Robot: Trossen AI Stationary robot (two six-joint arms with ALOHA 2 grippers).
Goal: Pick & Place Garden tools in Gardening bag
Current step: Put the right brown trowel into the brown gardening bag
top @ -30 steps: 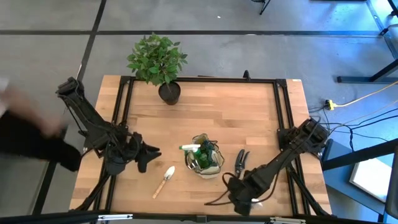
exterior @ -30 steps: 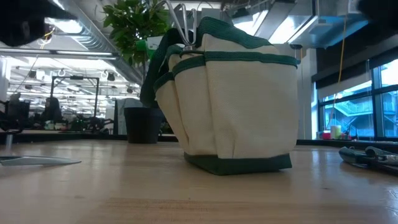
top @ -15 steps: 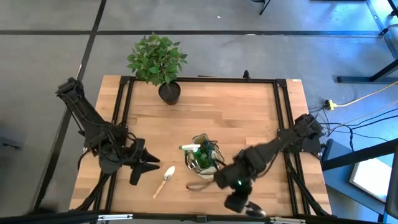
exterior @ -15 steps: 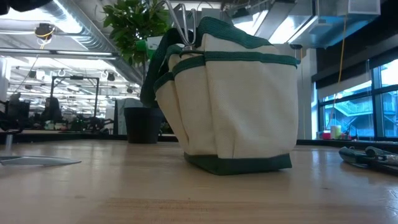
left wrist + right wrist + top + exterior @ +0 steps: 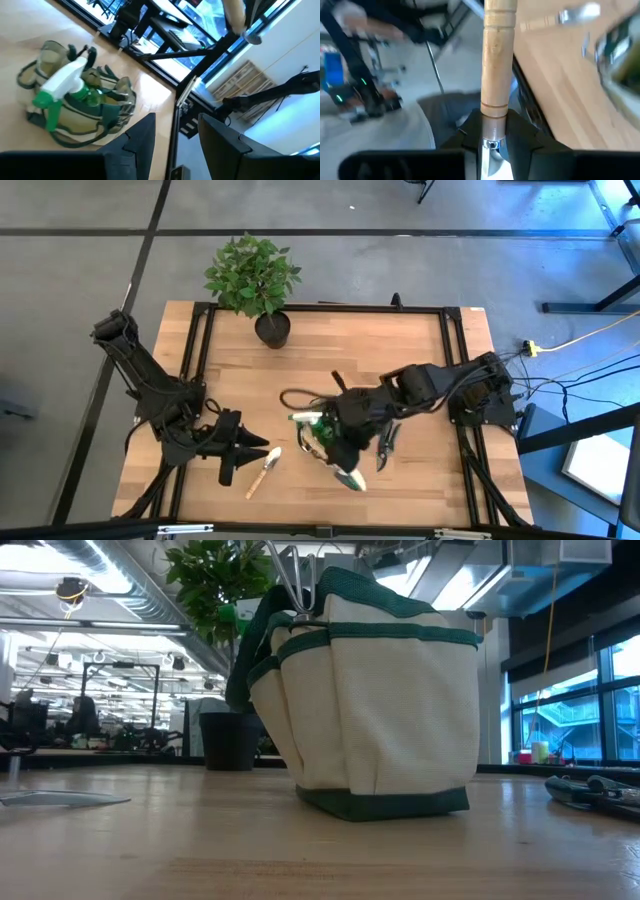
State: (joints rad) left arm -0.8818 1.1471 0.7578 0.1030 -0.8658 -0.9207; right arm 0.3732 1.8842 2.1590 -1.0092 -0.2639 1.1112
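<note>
Right wrist view: right end effector (image 5: 495,137) pinching wooden-handled metal trowel (image 5: 496,65); lower it upright into the olive-and-tan fabric bag (image 5: 322,438).

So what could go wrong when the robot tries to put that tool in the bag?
The right gripper grips a wooden-handled tool only at its neck, so it might swing or slip. The gardening bag already looks crowded, with the spray bottle sticking out, so the tool could catch on it or tip the bag. The pruners lie close by and could get bumped.
</note>
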